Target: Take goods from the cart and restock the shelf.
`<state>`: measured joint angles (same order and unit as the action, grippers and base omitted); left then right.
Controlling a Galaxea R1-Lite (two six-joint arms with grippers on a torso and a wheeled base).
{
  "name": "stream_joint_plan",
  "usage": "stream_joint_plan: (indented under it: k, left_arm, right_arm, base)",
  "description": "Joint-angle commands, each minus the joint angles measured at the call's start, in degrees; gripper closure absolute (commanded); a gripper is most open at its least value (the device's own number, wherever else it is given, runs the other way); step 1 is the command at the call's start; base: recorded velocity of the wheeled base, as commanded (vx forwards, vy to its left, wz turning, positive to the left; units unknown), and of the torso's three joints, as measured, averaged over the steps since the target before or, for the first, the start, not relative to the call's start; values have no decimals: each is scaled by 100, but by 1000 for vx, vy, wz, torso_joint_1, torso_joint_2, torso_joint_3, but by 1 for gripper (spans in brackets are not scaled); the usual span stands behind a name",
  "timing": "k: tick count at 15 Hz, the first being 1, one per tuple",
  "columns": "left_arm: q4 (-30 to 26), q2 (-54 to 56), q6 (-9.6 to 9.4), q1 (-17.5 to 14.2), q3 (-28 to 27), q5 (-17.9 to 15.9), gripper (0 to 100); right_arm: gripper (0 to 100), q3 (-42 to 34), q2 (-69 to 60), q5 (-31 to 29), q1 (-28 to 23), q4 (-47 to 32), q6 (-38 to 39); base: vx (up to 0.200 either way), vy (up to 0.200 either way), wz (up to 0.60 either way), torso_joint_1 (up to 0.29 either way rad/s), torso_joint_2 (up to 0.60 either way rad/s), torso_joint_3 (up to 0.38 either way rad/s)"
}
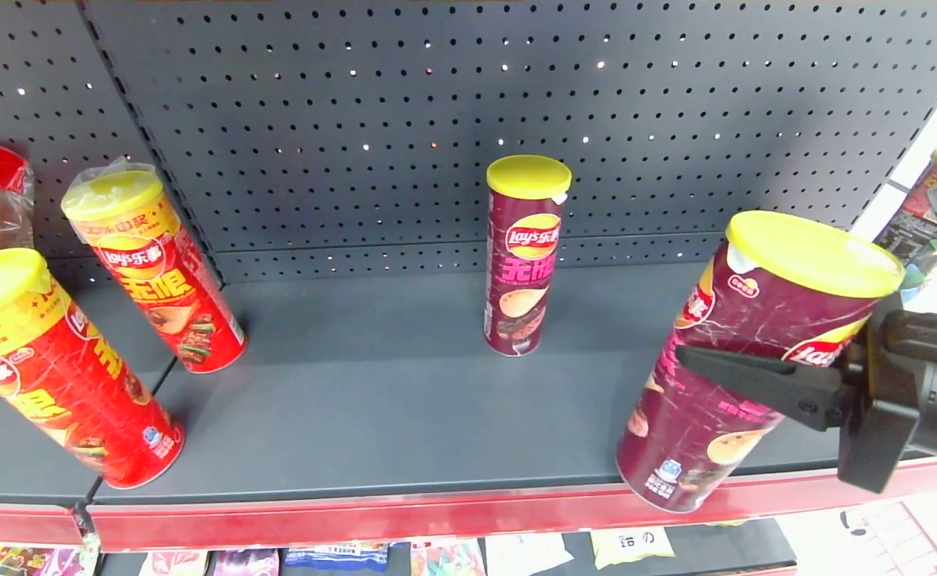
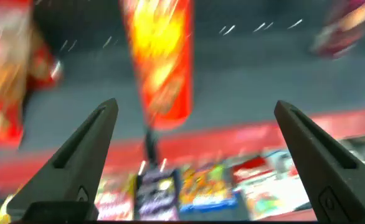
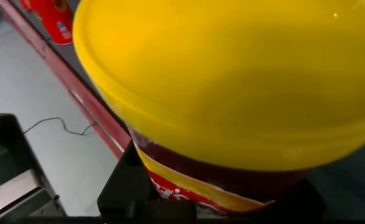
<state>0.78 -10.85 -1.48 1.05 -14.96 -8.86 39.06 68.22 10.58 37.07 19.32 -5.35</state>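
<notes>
Grips a purple can (image 1: 764, 308) at mid-body with the right gripper (image 1: 728, 364), shut tight on it. Tilts its long axis: yellow lid up toward the wrist, base down past the fingertips, over the shelf's red front lip (image 1: 356, 512). Shows a logo and chip pictures on the label. Leaves bare shelf floor (image 1: 404, 400) beyond the fingertips, up to an upright second purple can (image 1: 524, 256). Holds the left gripper (image 2: 195, 104) spread wide, facing a red can (image 2: 164, 68).
</notes>
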Motion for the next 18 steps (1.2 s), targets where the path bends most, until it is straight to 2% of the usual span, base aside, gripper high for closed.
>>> stream_joint_plan:
  k: [1, 2, 3, 5, 7, 9, 11, 15, 17, 18]
  left_arm:
    - [71, -2756, -81, 405, -1906, -1065, 0]
    - [150, -3556, -969, 932, -1941, -2041, 0]
    - [256, -4171, -1285, 1214, -2117, -2251, 0]
    - [282, -4769, -1355, 1961, -2609, -2137, 0]
    - [282, -5305, -1355, 2215, -3136, -2164, 0]
    - [291, -5946, -1338, 2295, -3742, -2199, 0]
    - [291, -6570, -1338, 2708, -4270, -2199, 0]
    - [309, -7660, -1355, 2875, -5158, -2111, 0]
    - [317, -8152, -1364, 2927, -5623, -1953, 0]
    - [309, -8249, -1364, 2963, -5711, -1944, 0]
  right_arm:
    - [100, 14, -63, -47, -51, 1, -1]
    - [100, 40, -239, -408, -68, -7, 25]
    - [100, -56, -309, -425, -77, -7, 61]
    - [100, -250, -450, -417, -139, -7, 140]
    - [100, -267, -459, -425, -156, -7, 184]
    - [100, -232, -432, -425, -156, -7, 175]
    - [100, -250, -415, -425, -165, -7, 184]
    - [100, -223, -379, -425, -174, -7, 175]
    - [100, -214, -362, -417, -323, -7, 175]
    - [100, -214, -362, -417, -332, -7, 175]
  base:
    - [0, 0, 0, 0, 0, 0]
    - [0, 0, 0, 0, 0, 0]
    - [0, 0, 0, 0, 0, 0]
    - [0, 0, 0, 0, 0, 0]
    - [0, 0, 0, 0, 0, 0]
    - [0, 0, 0, 0, 0, 0]
    - [0, 0, 0, 0, 0, 0]
    - [0, 0, 0, 0, 0, 0]
    - [0, 0, 0, 0, 0, 0]
    - [0, 0, 0, 0, 0, 0]
